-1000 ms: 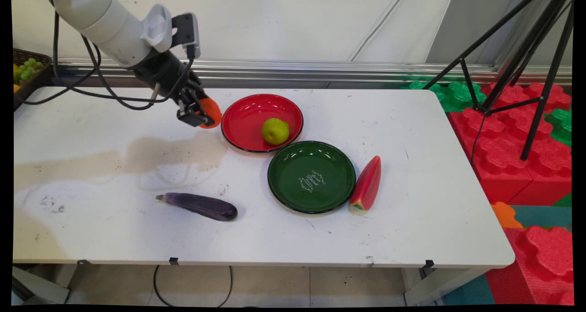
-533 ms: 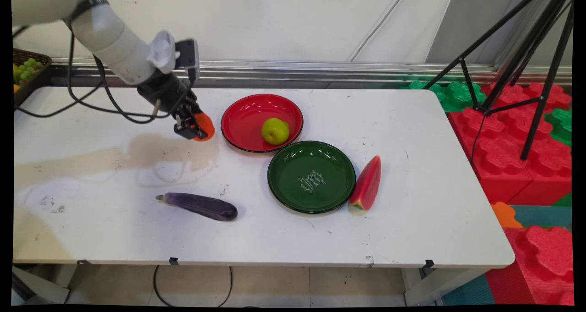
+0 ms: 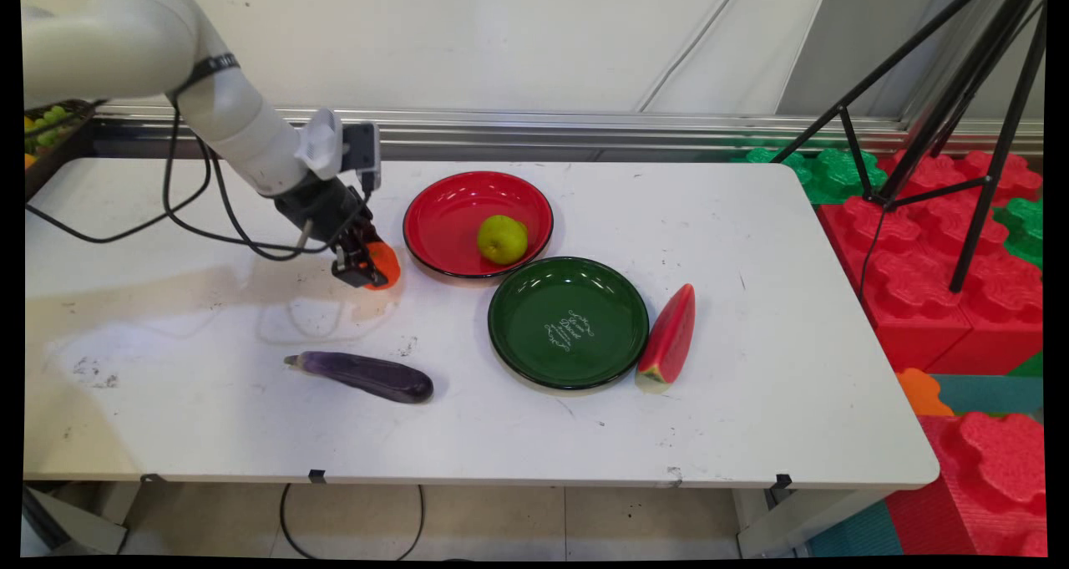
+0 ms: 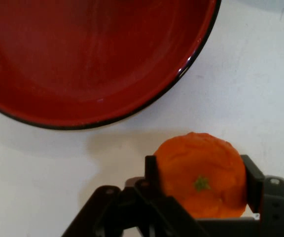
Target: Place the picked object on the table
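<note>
since the earlier frames the gripper (image 3: 365, 268) with its orange (image 3: 384, 264) has come lower and a little nearer to the camera, and it is now close over the table (image 3: 752, 218) just beside the left rim of the red plate (image 3: 447, 210). nothing else on the table has changed its place.

in the hand view the orange (image 4: 201, 180) sits between the two black fingers (image 4: 152, 170), which are closed on its two sides, so the gripper (image 4: 198, 187) grips it firmly. the red plate (image 4: 83, 59) is at 11 o'clock from the fruit, near it but apart.

a green pear (image 3: 502, 239) lies in the red plate. the green plate (image 3: 568, 322) is at 4 o'clock from the orange and touches the red plate's rim. a watermelon slice (image 3: 668, 337) lies against the green plate at 3 o'clock. an eggplant (image 3: 363, 375) lies at 6 o'clock from the gripper, well apart.
</note>
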